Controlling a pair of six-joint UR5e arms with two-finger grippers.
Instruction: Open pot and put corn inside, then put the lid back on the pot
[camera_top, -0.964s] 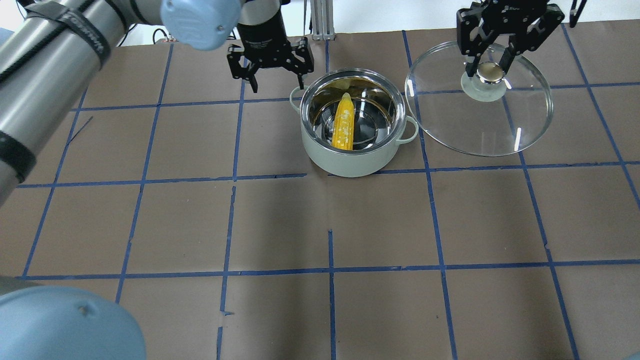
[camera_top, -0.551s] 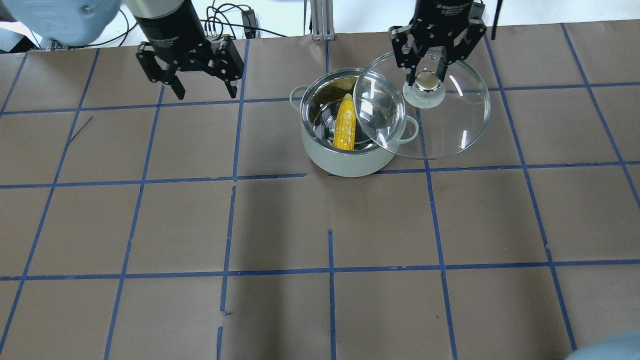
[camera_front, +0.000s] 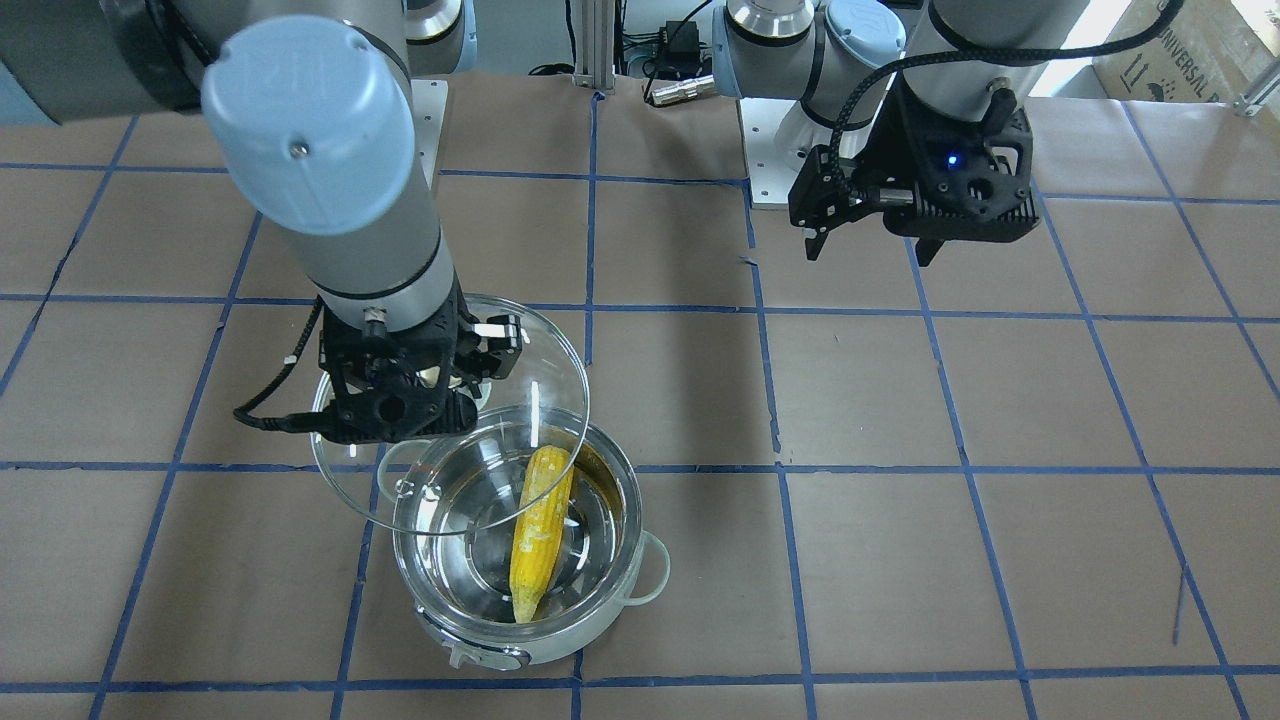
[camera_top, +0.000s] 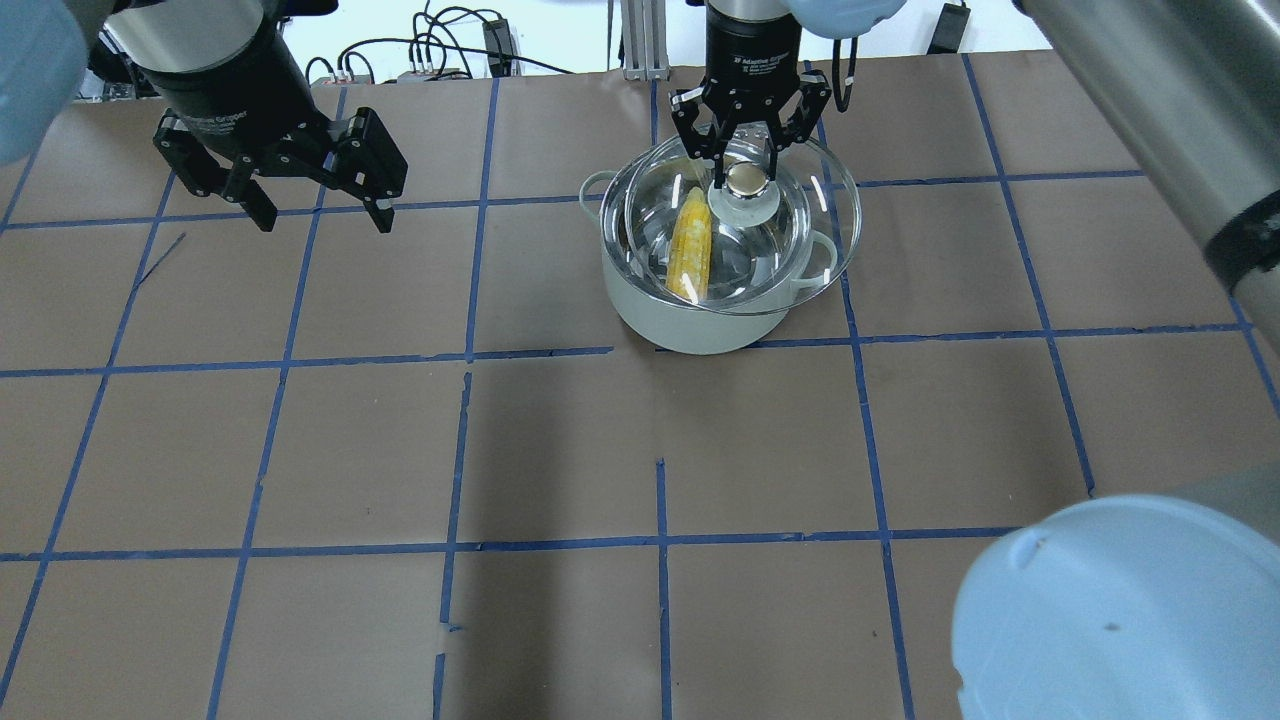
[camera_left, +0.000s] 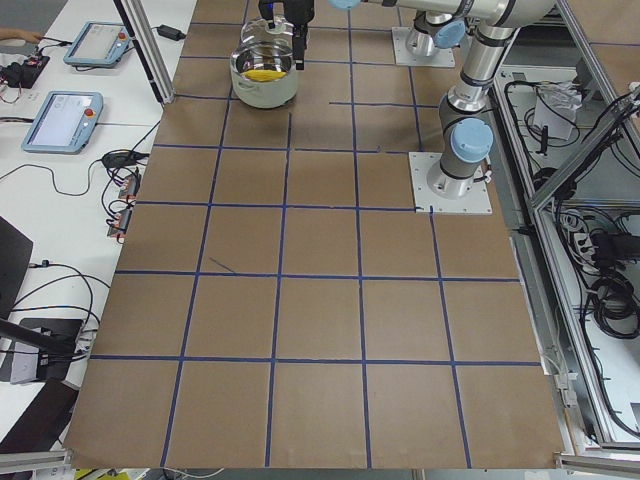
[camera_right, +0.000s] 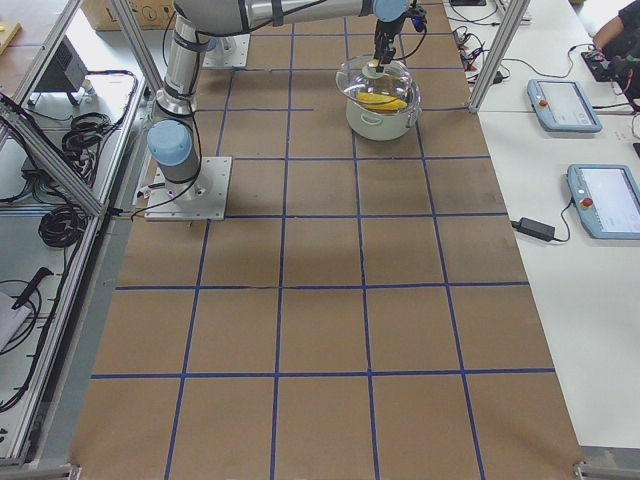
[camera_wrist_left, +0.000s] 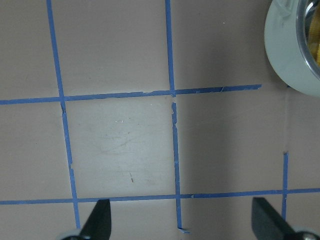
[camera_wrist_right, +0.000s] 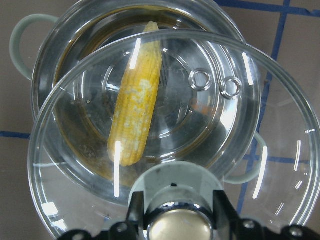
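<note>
The table is flat brown paper crossed by a blue tape grid. In the overhead view my own right elbow blocks its near right corner.

The pot stands toward the far edge, round and shallow, with a pale matte wall, a mirror-bright steel inside and two loop handles. My left wrist view cuts off all but an arc of its wall.

The lid is a clear glass dome with two small vent holes. It hangs over the pot, off-centre toward my right and not seated on the rim.

The corn lies inside the pot and shows through the glass. It is yellow and bumpy, its long axis runs away from my base, and its pointed tip is at the far end.

My right gripper is clamped narrow on the gold-topped knob, with my fingers hiding the stem.

My left gripper hangs spread wide and empty, well apart to my left.
</note>
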